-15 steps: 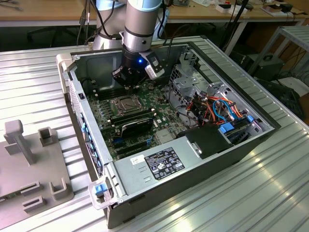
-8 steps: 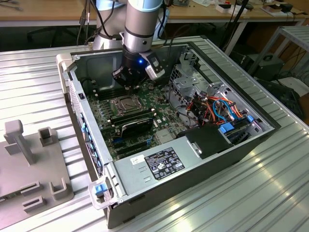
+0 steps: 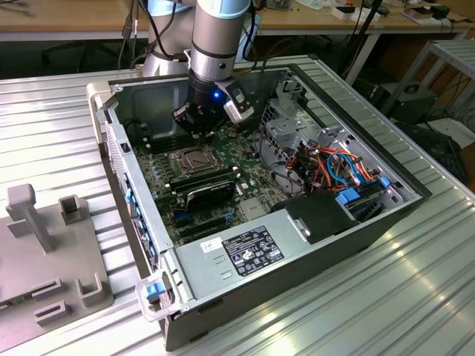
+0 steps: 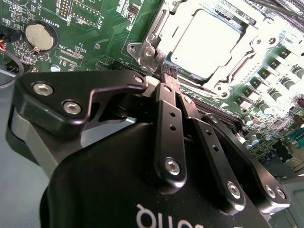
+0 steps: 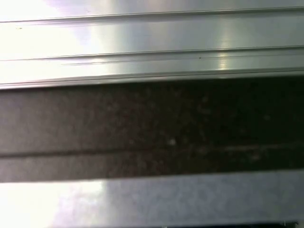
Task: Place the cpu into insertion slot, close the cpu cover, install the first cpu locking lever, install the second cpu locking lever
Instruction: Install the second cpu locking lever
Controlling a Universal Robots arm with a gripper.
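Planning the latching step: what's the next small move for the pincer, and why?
Probably a short push down at the corner of the cpu cover. In the second wrist view the cpu already lies under that cover, which looks lowered, and the shut pincer has its tips right at that corner, so latching seems to be the work at hand.

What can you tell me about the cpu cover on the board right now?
The cpu cover is a square silvery metal frame with a cut-out centre, lying flat and closed over the socket. The pale metal top of the cpu shows through the opening. It sits on the green circuit board, with screws at its corners. In the second wrist view the pincer, its fingers together, has its tips at the frame's edge by one corner; whether they touch it is unclear.
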